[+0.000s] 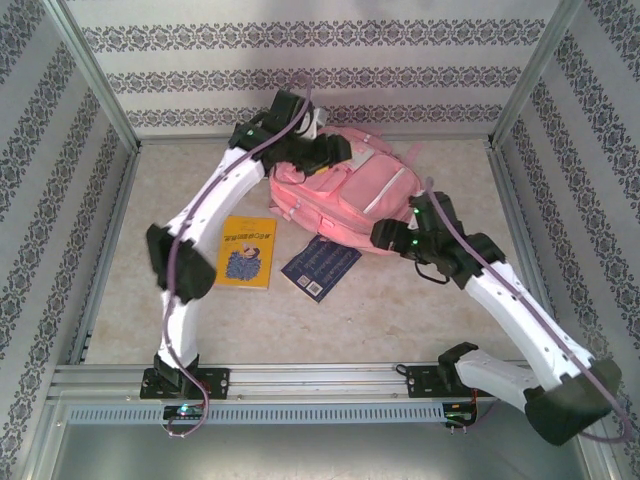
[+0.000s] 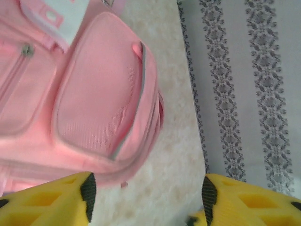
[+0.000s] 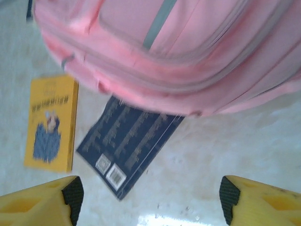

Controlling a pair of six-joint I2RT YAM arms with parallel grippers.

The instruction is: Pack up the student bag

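Nearest the arm bases, two books lay flat on the pale speckled worktop [image 1: 400, 300]. On the left was a yellow paperback with a blue cartoon cover [image 1: 245, 252]. Just beside it was a dark blue paperback [image 1: 320, 267], its far corner tucked under the large pink fabric backpack [image 1: 345, 190]. Both books seemed unpacked and waiting within easy reach. The right tool [image 3: 150, 195] hovered by the backpack's near edge, jaws wide apart and empty, probably lining up on the blue book. The backpack lay front-up, mid-worktop. At its far edge the left tool [image 2: 146, 193] stood open, gripping nothing, perhaps placed to work the opening.
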